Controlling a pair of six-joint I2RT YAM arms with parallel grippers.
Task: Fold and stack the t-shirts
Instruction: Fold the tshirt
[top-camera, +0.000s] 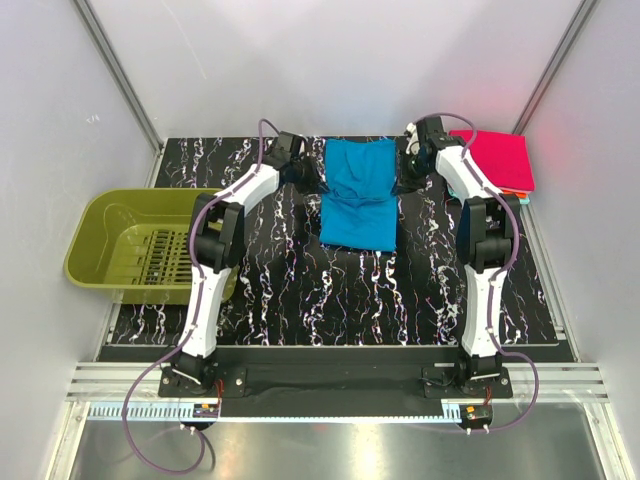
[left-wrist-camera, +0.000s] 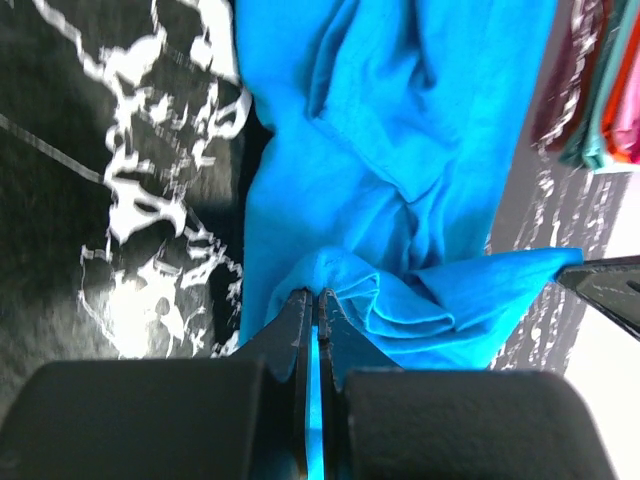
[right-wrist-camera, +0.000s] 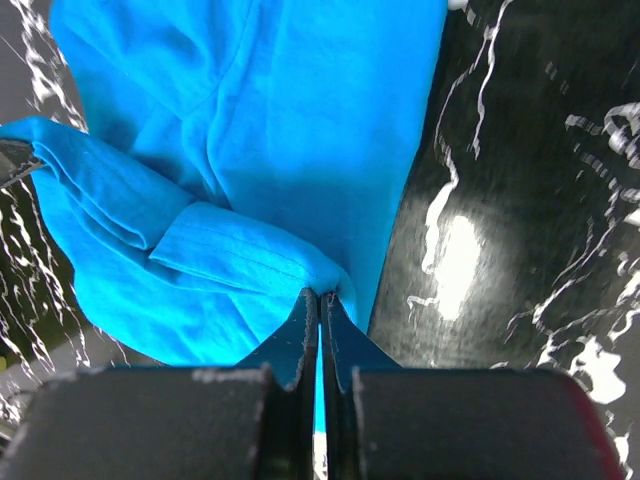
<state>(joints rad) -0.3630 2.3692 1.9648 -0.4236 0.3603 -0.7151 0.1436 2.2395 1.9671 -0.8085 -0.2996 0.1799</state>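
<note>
A bright blue t-shirt (top-camera: 358, 195) lies lengthwise on the black marbled mat (top-camera: 300, 300), its middle lifted in a crosswise fold. My left gripper (top-camera: 312, 172) pinches the left edge of that shirt about midway along, shut on a fold of blue cloth (left-wrist-camera: 360, 300). On the other side, my right gripper (top-camera: 408, 172) is shut on the right edge, about midway along. A stack of folded t-shirts (top-camera: 497, 160), magenta-pink on top with orange and teal edges below, rests at the back right. The same stack's edges (left-wrist-camera: 600, 90) show in the left wrist view.
An olive-green plastic basket (top-camera: 135, 245) sits at the left, overhanging the mat's left edge. Grey walls and metal posts close in the back and sides. The arm bases stand on a rail at the near edge.
</note>
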